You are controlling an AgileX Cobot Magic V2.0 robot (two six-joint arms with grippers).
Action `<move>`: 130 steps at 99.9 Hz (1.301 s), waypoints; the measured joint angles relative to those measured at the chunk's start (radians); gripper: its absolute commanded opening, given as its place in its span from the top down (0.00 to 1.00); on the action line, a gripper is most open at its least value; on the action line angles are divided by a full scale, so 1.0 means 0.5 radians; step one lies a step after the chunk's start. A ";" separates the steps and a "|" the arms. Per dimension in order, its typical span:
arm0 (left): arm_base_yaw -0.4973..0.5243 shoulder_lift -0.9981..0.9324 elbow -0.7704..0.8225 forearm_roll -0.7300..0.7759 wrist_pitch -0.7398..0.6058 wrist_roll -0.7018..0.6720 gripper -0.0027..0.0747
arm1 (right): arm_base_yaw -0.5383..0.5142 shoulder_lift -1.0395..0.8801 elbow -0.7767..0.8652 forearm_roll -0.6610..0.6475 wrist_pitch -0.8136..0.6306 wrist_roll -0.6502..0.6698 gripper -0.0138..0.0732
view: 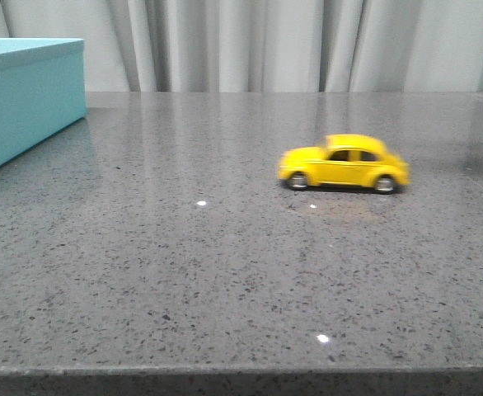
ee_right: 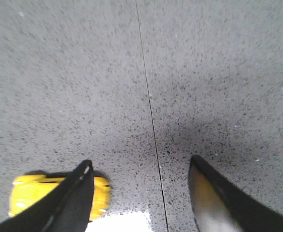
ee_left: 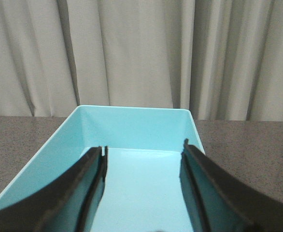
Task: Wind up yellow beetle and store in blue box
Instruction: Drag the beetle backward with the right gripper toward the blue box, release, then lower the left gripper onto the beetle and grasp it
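small glossy yellow beetle (view: 344,163) rolls free mid-bench, right end effector (ee_right: 141,169) wide beside it, having let it go; left end effector (ee_left: 144,154) waits wide over light turquoise box (view: 29,95) at the bench's far left corner.

The yellow beetle (view: 344,163) is glossy bright yellow, with dark windows and black wheels with silver hubs. The blue box (view: 27,99) is a plain light turquoise, the same flat shade inside. The table (view: 184,272) is grey stone speckled with dark flecks, a thin dark seam crossing it. Both the left claw (ee_left: 144,164) and right claw (ee_right: 141,179) are black, and the curtain (view: 291,41) is pale grey-beige
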 measured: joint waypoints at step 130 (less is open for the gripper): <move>-0.577 0.867 -0.672 0.000 0.556 0.832 0.44 | 0.005 -1.144 0.960 0.118 -0.622 -0.034 0.34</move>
